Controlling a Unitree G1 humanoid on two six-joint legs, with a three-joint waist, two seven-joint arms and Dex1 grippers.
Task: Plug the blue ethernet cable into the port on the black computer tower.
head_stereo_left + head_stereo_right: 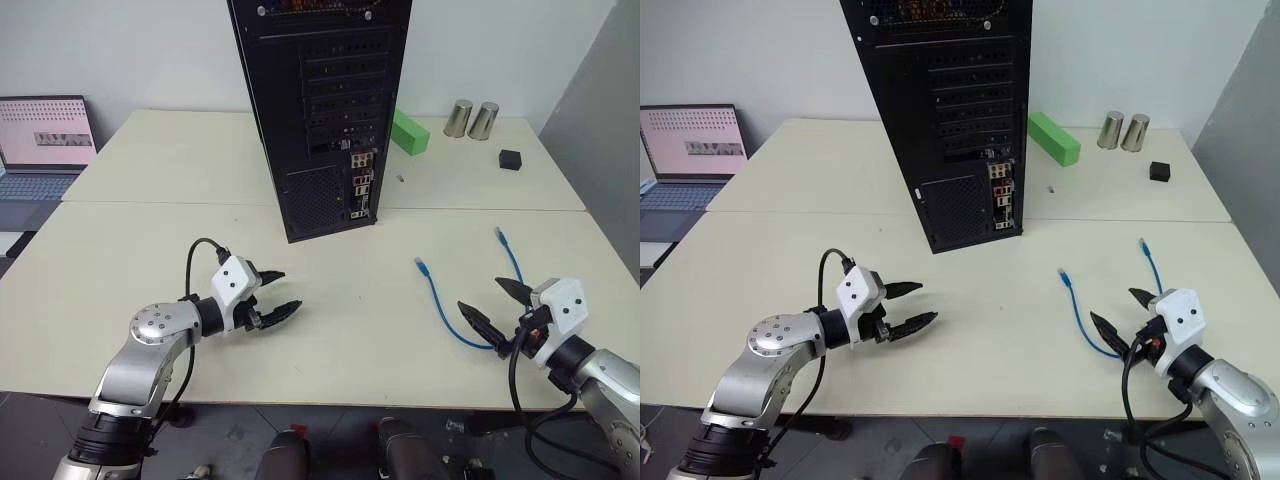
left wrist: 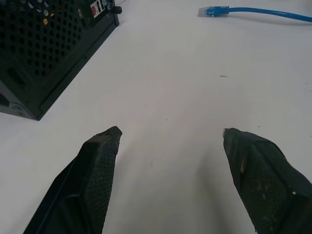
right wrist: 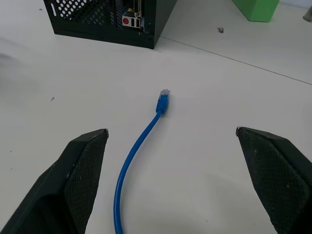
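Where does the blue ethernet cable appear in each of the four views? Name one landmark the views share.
Left eye: blue ethernet cable lies on the table, lower right.
Right eye: lower right, by the right gripper.
Left wrist: top right.
Right wrist: centre, running to the bottom edge.
Shared landmark: black computer tower.

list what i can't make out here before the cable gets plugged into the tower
- Port: in the left eye view the tower's connector strip is too small to tell which socket fits.
- Cable: its middle is hidden behind the right gripper in that view.
- Tower top: cut off by the upper edge.
- Laptop: cut off by the left edge.
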